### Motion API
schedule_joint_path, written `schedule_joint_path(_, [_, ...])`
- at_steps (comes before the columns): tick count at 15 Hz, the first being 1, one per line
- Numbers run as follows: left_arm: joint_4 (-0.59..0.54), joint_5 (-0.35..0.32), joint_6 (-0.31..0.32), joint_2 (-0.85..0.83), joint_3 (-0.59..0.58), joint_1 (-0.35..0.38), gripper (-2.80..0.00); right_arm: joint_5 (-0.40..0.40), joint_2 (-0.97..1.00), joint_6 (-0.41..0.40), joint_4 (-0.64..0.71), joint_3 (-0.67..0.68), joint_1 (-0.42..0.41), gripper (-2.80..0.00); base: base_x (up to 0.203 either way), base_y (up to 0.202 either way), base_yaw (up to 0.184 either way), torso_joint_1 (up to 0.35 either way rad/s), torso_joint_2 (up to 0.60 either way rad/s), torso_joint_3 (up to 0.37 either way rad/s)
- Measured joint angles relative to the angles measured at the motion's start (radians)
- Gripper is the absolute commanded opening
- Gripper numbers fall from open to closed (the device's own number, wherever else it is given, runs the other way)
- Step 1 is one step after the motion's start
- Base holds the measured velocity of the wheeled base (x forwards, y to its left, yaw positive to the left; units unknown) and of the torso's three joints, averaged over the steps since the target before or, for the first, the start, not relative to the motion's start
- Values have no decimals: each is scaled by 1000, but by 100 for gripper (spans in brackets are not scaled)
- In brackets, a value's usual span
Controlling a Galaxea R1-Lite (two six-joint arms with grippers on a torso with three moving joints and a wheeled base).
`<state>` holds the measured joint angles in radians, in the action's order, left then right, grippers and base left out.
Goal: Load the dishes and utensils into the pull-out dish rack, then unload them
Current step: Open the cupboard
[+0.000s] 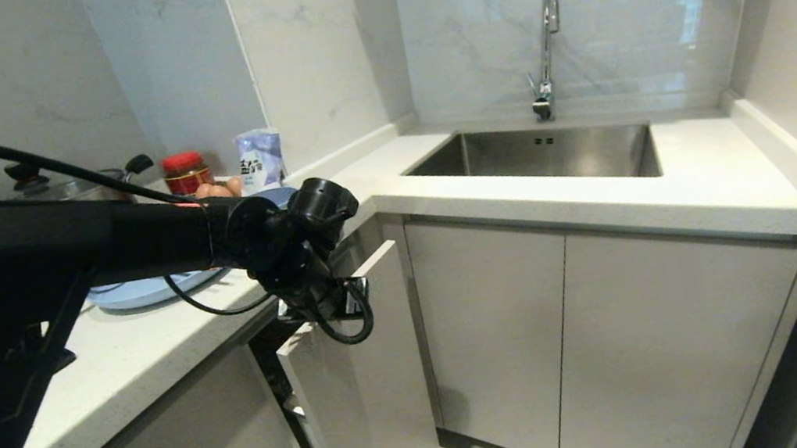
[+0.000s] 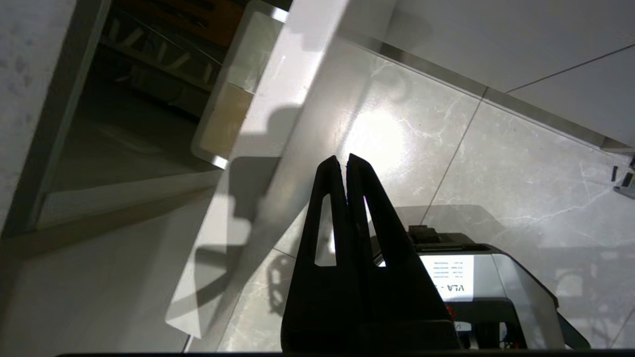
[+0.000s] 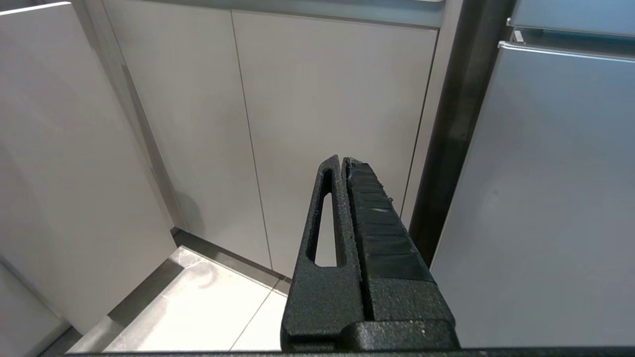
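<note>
light-blue plate (image 1: 140, 292), red-lidded jar (image 1: 185, 172), grey cabinet front (image 1: 367, 387)

This is a home kitchen. An L-shaped white stone surface (image 1: 678, 190) runs along marble-look wall panels (image 1: 310, 55), with a stainless steel sink (image 1: 546, 154) sunk into it and a tall chrome tap (image 1: 547, 51) behind. Below sit flat pale grey cabinet doors (image 1: 502, 335); in the corner one cabinet front (image 1: 367, 387) stands pulled out from the run. At the far left of the surface are a steel pot with a glass lid (image 1: 77, 185), a red-lidded jar (image 1: 187, 172), a small printed packet (image 1: 260, 159) and a light-blue plate (image 1: 140, 292). The floor (image 2: 521, 173) is glossy marble-look tile.
</note>
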<state>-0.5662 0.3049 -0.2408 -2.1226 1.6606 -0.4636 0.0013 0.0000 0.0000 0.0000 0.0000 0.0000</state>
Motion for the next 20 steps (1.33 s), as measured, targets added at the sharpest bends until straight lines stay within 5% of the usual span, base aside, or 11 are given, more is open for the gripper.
schedule_joint_path(7, [3, 58, 1, 77, 8, 32, -280, 0, 0, 0, 0, 0, 0, -280, 0, 0, 0, 0, 0, 0])
schedule_joint_path(20, [-1, 53, 19, -44, 82, 108, -280, 0, 0, 0, 0, 0, 0, -280, 0, 0, 0, 0, 0, 0])
